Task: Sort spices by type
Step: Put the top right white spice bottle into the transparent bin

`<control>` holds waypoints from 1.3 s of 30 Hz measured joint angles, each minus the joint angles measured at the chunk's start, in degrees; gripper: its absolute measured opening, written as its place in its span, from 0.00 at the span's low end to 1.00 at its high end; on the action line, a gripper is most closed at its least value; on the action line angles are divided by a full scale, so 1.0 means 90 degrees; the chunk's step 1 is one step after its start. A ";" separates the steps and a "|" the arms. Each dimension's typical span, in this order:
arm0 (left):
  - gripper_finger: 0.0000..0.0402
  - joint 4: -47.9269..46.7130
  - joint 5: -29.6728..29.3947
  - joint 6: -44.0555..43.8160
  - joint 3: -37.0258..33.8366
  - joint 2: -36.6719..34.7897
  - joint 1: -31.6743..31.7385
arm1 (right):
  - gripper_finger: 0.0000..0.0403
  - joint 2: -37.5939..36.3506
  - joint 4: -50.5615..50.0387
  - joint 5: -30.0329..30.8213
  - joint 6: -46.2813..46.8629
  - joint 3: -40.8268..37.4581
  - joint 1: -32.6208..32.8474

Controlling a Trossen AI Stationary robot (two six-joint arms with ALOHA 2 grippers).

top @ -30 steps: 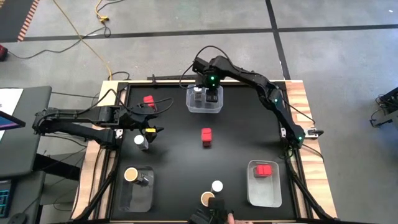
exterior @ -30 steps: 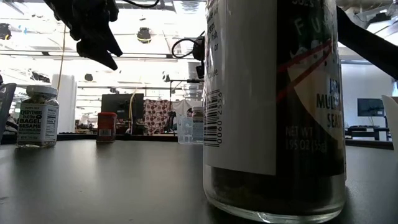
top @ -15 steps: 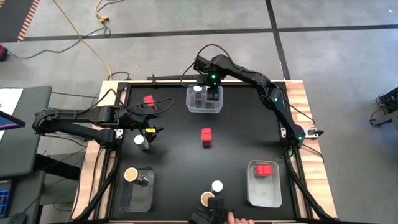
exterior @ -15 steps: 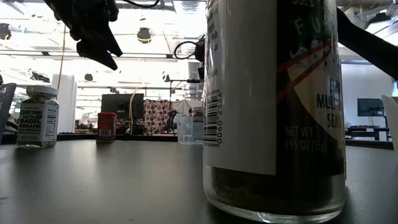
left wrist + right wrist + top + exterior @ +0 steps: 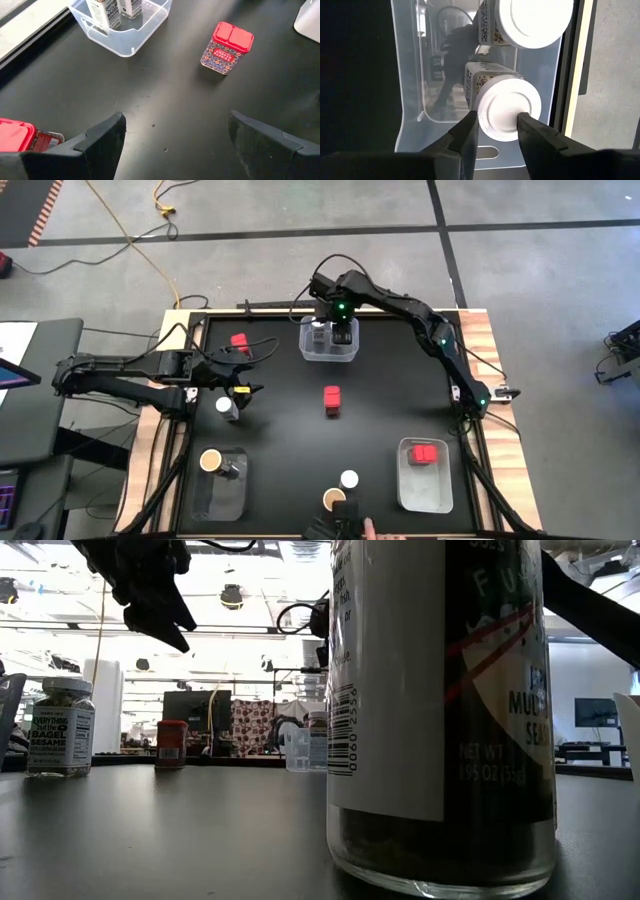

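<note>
My right gripper (image 5: pixel 341 332) reaches down into the clear bin (image 5: pixel 329 352) at the table's far edge and is part shut just over a white-lidded spice jar (image 5: pixel 507 106). A second white-lidded jar (image 5: pixel 532 20) stands beside it in the bin. My left gripper (image 5: pixel 243 383) waits open above the table's left side, over bare table (image 5: pixel 175 135). A white-lidded jar (image 5: pixel 226 406) stands just near of it. One red spice box (image 5: pixel 240 340) stands far left and another (image 5: pixel 332 398) mid-table. My right gripper has its two fingers just over the jar's round white lid, one over its top and one at its edge. The fingers come from above, pointing down. The jar stays upright inside the bin.
A bin (image 5: pixel 425 480) near right holds red boxes (image 5: pixel 426 453). A bin (image 5: pixel 222 490) near left holds a tan-lidded jar (image 5: pixel 210 460). A white-lidded jar (image 5: pixel 349 478) and a tan-lidded jar (image 5: pixel 333 499) stand at the near edge, beside a person's hand (image 5: pixel 368 528).
</note>
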 joint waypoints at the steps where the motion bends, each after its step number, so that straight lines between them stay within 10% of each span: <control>1: 0.83 0.0000 0.0000 0.0000 0.0000 0.0000 0.0001 | 0.40 0.0000 -0.0002 0.0000 0.0000 0.0000 0.0002; 23: 0.83 -0.0029 -0.0009 0.0015 0.0000 0.0000 0.0001 | 0.56 0.0009 -0.0102 -0.0009 0.0266 0.0111 -0.0002; 39: 0.83 -0.0027 -0.0051 0.0117 0.0000 0.0000 0.0002 | 0.46 -0.0240 -0.0572 -0.0555 0.0865 0.0204 0.0011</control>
